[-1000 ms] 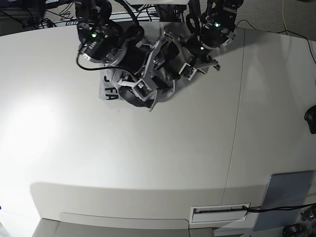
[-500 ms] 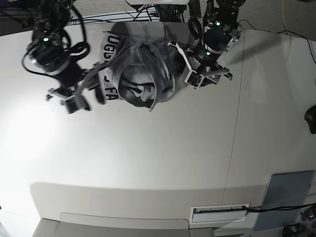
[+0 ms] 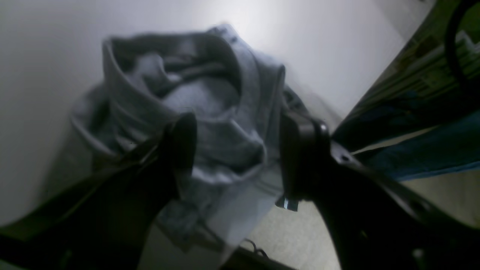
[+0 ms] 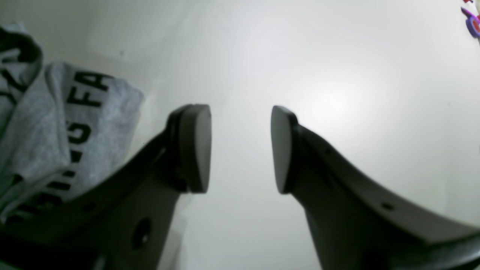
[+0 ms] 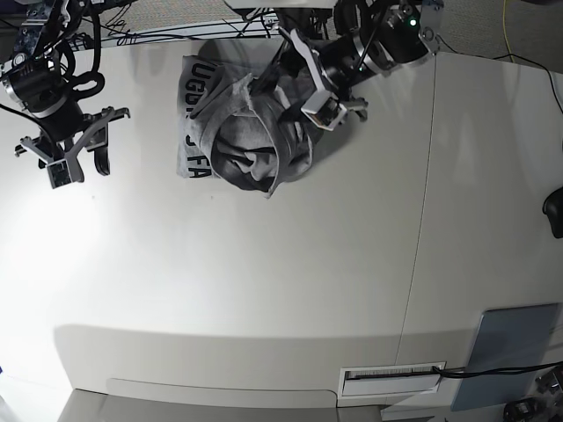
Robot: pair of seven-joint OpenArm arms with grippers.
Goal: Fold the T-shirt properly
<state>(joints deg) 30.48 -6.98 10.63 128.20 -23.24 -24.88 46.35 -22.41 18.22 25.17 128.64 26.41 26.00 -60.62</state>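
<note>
White tabletop [image 5: 264,290] filling most of the base view, cables and rig hardware along its far edge. T-shirt [image 5: 242,132] lying crumpled in a heap near that far edge, grey, black block lettering [image 5: 195,123] showing down the side facing the right arm, collar and sleeves not sorted out.

Left gripper [image 5: 308,88] hovering well above the T-shirt heap on the side away from the lettering; in the left wrist view its fingers [image 3: 183,142] are spread apart with nothing between them, bunched fabric lying well below. Right gripper [image 5: 75,158] hovering well apart from the T-shirt, over bare table; in the right wrist view its fingers [image 4: 195,146] are spread with nothing between them, lettered cloth [image 4: 75,123] just at the frame edge.

Judging the step: folding not begun yet, the shirt is needing to be spread flat first. Next move probably calling for the left gripper to be coming down and closing on an edge or shoulder of the heap, and the right gripper to be coming in toward the lettered side so both can pull the cloth open.

Hard to make out: left wrist view is blurred and dark, so which part of the shirt lies below the fingers is not clear. Full lettering is folded under, unreadable. Grey-blue pad [image 5: 515,352] is cut off by the frame edge, far from the T-shirt.
</note>
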